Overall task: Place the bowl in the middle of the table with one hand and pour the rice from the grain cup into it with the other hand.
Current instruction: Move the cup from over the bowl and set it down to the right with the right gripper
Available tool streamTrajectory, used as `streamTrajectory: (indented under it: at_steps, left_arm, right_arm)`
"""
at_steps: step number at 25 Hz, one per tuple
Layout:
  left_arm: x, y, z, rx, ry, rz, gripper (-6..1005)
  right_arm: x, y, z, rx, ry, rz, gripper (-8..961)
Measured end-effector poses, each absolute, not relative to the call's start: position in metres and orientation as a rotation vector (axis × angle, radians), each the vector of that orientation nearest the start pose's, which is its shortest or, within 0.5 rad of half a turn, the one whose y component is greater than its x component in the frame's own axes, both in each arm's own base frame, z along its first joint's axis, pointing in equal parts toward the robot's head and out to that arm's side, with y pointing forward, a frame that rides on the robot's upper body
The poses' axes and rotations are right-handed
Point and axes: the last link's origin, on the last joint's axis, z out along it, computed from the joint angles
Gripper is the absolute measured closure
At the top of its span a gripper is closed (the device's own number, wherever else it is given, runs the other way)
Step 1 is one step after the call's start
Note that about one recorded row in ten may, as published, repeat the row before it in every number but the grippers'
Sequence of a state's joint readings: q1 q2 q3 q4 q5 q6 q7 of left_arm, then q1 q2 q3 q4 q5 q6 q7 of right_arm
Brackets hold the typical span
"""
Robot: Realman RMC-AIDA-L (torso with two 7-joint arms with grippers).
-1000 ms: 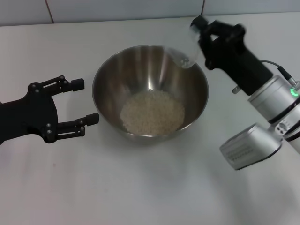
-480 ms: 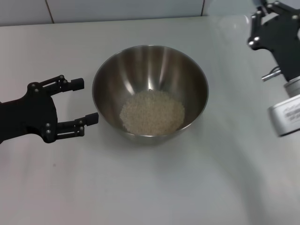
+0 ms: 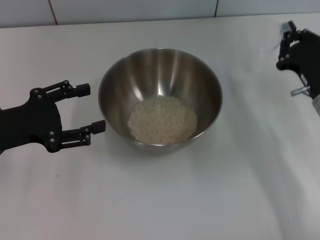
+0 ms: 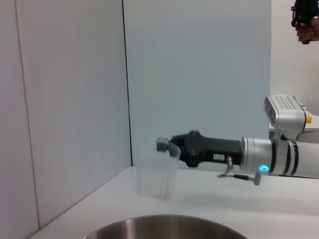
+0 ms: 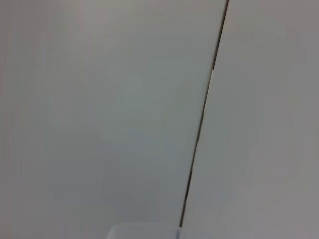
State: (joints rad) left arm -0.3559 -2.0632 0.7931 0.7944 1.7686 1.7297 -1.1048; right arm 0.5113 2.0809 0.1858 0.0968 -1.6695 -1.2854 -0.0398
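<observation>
Rice [image 3: 162, 119] lies in a pale heap at the bottom of the bowl [image 3: 160, 65], which stands mid-tabletop [image 3: 160, 200] in my head view. Just to its left my left gripper [image 3: 86, 109] rests with jaws spread wide, holding nothing, fingertips close to the bowl's wall but apart from it. Farther back on the right, my right gripper [image 4: 167, 147] sits at the tabletop's far edge; in the left wrist view the grain cup [image 4: 157, 181] is upright and looks empty right at its jaws, which grip it by the rim. I can read no writing anywhere.
</observation>
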Motion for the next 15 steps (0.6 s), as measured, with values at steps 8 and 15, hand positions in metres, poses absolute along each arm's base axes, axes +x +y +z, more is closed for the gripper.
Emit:
streamTrajectory:
  at_steps: [8, 15]
  left_arm:
    - [-0.266, 0.29, 0.031, -2.683, -0.155, -0.837, 170]
    - [-0.265, 0.291, 0.031, -2.682, -0.15, -0.835, 170]
  right_arm:
    - [0.327, 0.324, -0.017, -1.735, 0.377, 0.628, 885]
    - [0.338, 0.328, -0.02, -1.756, 0.43, 0.543, 883]
